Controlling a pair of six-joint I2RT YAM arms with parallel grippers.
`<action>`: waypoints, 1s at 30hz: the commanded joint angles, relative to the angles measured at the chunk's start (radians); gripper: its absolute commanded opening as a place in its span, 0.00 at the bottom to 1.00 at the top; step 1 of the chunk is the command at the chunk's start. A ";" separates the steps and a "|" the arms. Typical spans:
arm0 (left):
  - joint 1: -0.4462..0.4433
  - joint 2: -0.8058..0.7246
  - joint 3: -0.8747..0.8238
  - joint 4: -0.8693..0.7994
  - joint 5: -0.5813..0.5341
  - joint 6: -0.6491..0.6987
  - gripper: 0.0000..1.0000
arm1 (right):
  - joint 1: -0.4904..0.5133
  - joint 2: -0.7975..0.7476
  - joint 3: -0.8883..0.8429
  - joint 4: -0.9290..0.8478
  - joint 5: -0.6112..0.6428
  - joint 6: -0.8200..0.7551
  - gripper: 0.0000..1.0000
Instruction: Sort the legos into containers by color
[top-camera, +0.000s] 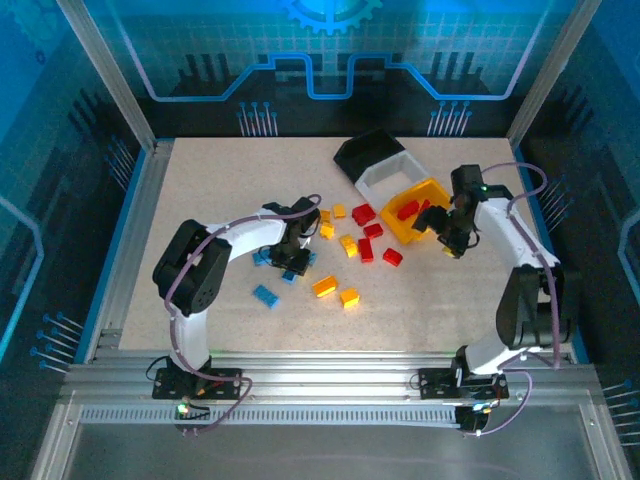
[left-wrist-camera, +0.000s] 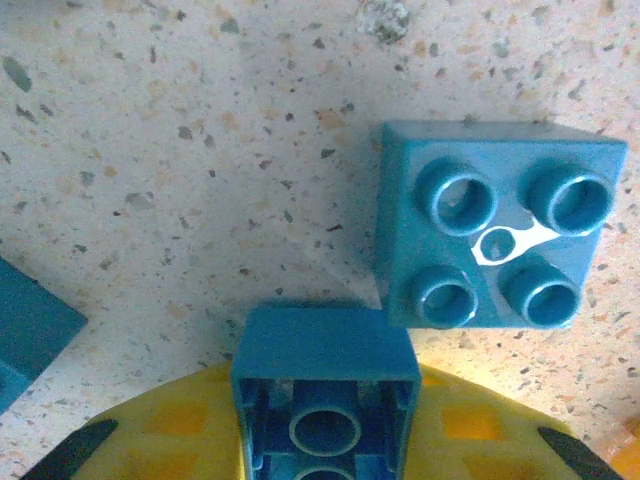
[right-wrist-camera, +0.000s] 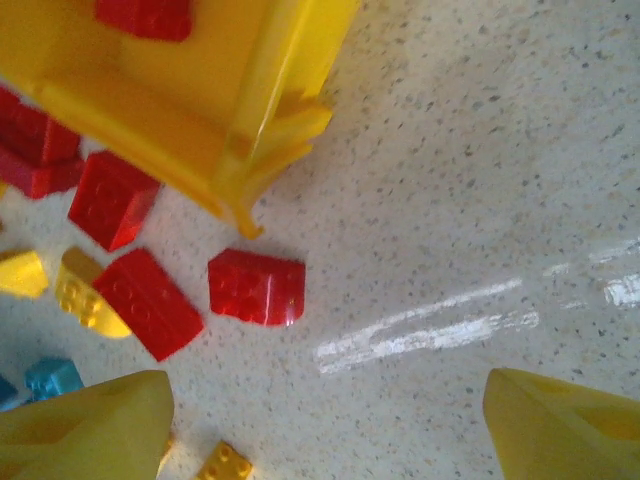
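My left gripper (top-camera: 293, 262) is shut on a blue lego (left-wrist-camera: 325, 395), hollow underside toward the camera, just above the table. A second blue lego (left-wrist-camera: 495, 240) lies studs up right beside it. Red legos (top-camera: 363, 213), orange-yellow legos (top-camera: 325, 286) and a blue lego (top-camera: 265, 295) are scattered mid-table. The containers stand in a row at the back right: black (top-camera: 368, 150), white (top-camera: 385, 178) and orange-yellow (top-camera: 432, 190), the last holding red legos (right-wrist-camera: 145, 15). My right gripper (right-wrist-camera: 330, 440) hangs open over bare table beside the orange-yellow container's corner (right-wrist-camera: 250, 190), near a red lego (right-wrist-camera: 256, 288).
Aluminium frame rails (top-camera: 140, 230) border the tabletop on the left and front. Another blue lego (left-wrist-camera: 30, 325) pokes in at the left edge of the left wrist view. Bare tabletop lies to the right of my right gripper.
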 joint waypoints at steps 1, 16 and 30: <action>-0.001 -0.040 -0.019 -0.004 0.042 -0.031 0.21 | -0.028 0.082 0.084 0.042 -0.013 0.063 0.82; 0.058 -0.287 -0.072 -0.031 0.106 -0.122 0.21 | -0.051 0.363 0.252 0.065 0.024 0.034 0.68; 0.119 -0.226 0.202 -0.048 0.227 -0.165 0.21 | -0.031 0.277 0.135 0.051 0.088 -0.112 0.31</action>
